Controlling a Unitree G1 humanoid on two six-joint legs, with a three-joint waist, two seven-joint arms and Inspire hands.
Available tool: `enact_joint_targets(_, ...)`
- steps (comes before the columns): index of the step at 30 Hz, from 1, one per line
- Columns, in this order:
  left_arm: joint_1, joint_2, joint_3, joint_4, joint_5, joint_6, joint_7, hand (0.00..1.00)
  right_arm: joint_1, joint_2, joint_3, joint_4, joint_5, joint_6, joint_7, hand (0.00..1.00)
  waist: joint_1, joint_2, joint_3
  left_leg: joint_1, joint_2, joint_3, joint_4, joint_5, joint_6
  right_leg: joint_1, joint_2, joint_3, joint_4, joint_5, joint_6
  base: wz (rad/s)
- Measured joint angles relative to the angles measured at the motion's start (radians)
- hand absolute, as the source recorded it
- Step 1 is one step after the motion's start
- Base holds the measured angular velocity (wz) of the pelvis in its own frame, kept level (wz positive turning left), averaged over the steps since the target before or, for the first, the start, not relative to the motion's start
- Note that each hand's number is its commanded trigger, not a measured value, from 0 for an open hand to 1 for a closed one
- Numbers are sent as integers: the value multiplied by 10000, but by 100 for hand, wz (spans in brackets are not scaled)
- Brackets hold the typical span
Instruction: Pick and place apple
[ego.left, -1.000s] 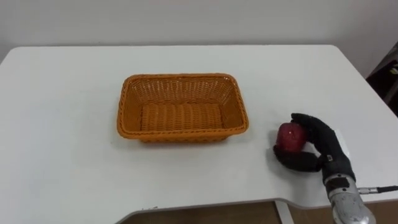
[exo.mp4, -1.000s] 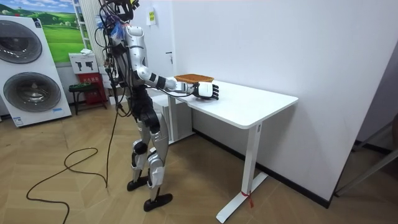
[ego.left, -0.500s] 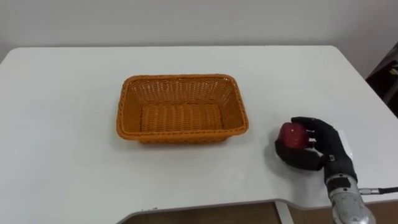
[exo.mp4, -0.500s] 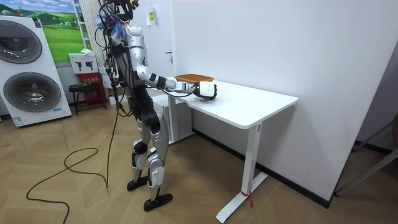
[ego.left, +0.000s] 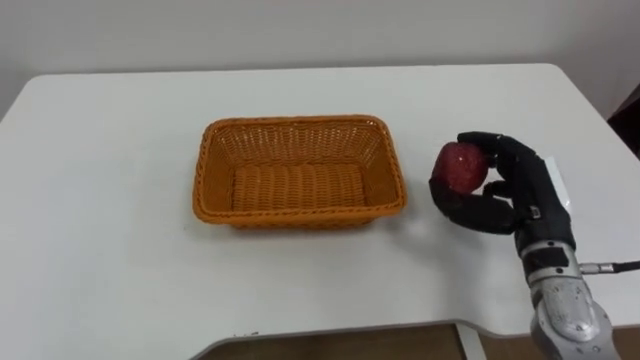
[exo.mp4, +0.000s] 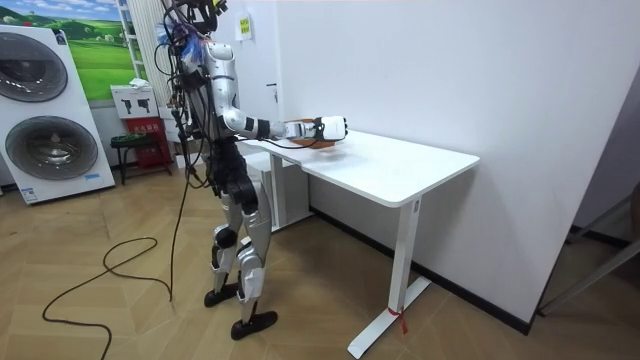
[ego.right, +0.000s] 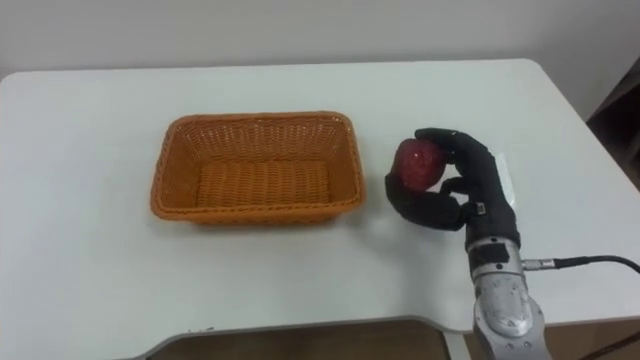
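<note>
Fingers (ego.left: 497, 146) of your robot's right hand (ego.left: 522, 192) were curled over and under the apple (ego.left: 461, 166), so the grip was closed on the fruit. The apple was red and round, and most of its left side showed between the dark fingers. You had the hand just to the right of the wicker basket (ego.left: 296, 121), near its right wall but apart from it, with the palm turned toward the basket. The apple was therefore outside the basket, beside it.

In the room view the hand (exo.mp4: 330, 127) hung a little above the white table (exo.mp4: 400, 165) rather than resting on it; the apple was too small to make out there. The orange basket sat upright near the middle of the tabletop, rectangular, with one long side toward the robot. The forearm came in from the lower right of the eye views, crossing the table's near edge.

Your robot stood upright on the wooden floor (exo.mp4: 130, 310) at the table's long side, on the room view's left, its right arm stretched out over the top. A washing machine (exo.mp4: 50, 130) stood behind it, farther to that view's left.
</note>
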Motion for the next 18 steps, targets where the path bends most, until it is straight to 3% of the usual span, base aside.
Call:
enact_joint_targets(11,-35,1,-64,-106,5,-32,-35,0,-584,-67,-1,-1095,185,6,195,100,32,20,21,17,0,2,15,0,0,10,-2,10,36,0,0,0)
enact_joint_targets(18,-136,1,-62,-105,0,-36,-25,0,-809,-67,327,-1311,90,7,317,100,460,13,16,25,0,17,-3,0,0,3,7,38,1,0,0,0)
